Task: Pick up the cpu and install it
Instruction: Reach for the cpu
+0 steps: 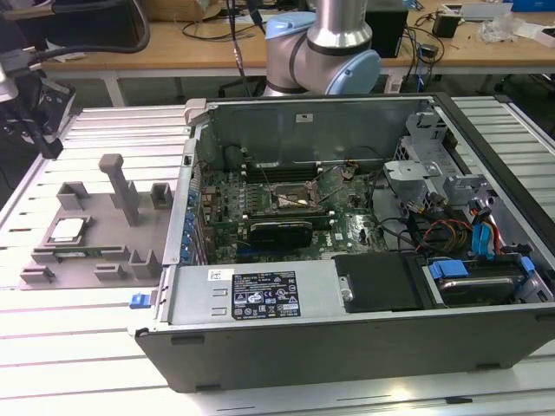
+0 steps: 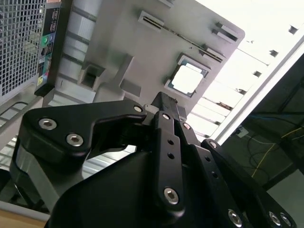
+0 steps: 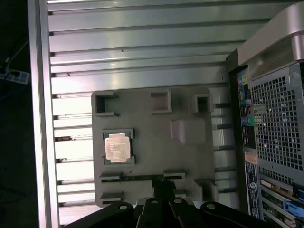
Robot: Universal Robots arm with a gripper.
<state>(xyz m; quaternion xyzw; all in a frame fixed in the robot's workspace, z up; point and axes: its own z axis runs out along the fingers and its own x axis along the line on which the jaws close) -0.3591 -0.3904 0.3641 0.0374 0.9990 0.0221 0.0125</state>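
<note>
the cpu (image 3: pixel 117 147) lies in its seat on the grey holder (image 3: pixel 156 137) on the table (image 1: pixel 52 347). the claw (image 2: pixel 165 102) hangs above the holder, apart from the cpu; open or closed, i cannot tell.

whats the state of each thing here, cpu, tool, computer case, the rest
cpu, lying flat in its recess on the grey holder, not picked up
memory stick, sitting in a slot on the grey holder
tool, above the grey holder, not touching the cpu
computer case, on its side, panel off, board exposed
</note>
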